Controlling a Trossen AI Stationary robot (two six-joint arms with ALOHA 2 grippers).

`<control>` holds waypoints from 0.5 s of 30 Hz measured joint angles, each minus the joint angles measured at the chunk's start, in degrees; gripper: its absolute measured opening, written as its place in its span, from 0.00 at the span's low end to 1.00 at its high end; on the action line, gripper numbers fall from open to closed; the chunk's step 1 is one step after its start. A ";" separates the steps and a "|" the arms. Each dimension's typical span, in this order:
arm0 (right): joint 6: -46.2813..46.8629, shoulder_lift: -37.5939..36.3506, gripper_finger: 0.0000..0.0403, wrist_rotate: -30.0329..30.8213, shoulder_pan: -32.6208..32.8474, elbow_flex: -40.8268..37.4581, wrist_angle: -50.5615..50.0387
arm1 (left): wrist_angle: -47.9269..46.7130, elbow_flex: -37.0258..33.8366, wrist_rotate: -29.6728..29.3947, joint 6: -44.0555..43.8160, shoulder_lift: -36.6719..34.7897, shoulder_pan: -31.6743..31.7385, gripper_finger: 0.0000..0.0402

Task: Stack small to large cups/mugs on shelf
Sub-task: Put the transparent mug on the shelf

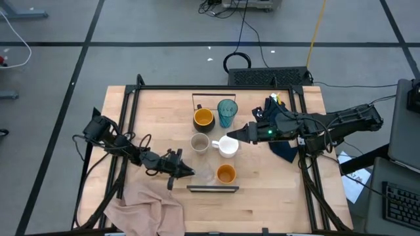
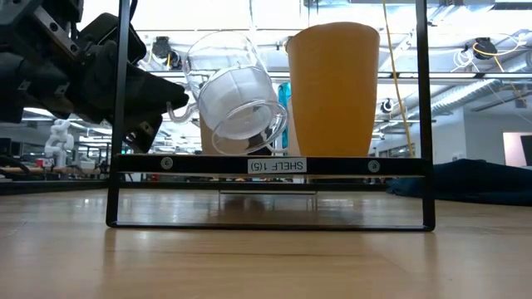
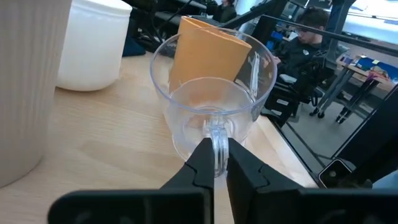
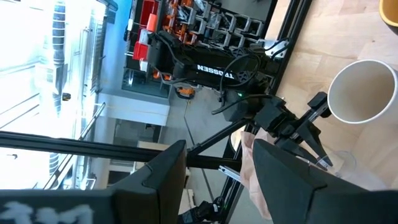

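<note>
1. My left gripper is clenched on the handle of the tiny clear glass, pinching the thin loop so the bowl hangs free of the fingers.
2. In the low view the glass tilts with its base toward the camera, raised above the shelf rail, I judge in carriage toward the stack.
3. From overhead, that gripper sits at about 8 o'clock from the table's centre, just beside the small orange cup, with the shelf along its 6 o'clock side.
4. My right gripper waits at 2 o'clock, jaws parted, the white handled mug at its tip; I can't tell whether it touches.
5. The beige cup, dark mug and teal tumbler cluster near 12 o'clock, sorted by nothing yet.
6. Glass is smooth, thin-walled and slippery; the orange cup looks matte and tapered, the beige one ribbed.
7. A pinkish cloth lies crumpled at 7 o'clock.
</note>
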 joint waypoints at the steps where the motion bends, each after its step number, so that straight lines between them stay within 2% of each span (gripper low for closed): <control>1: -0.02 0.00 0.44 0.00 0.00 0.00 0.00 | 0.00 0.00 0.16 -0.10 0.00 0.00 0.04; 9: -0.53 0.00 0.44 0.00 0.00 0.00 -0.07 | 0.04 0.04 0.36 -1.52 -0.02 0.00 0.09; 15: -1.33 0.00 0.44 0.02 0.00 0.00 -0.39 | -0.86 0.08 0.40 -1.11 -1.74 0.04 0.03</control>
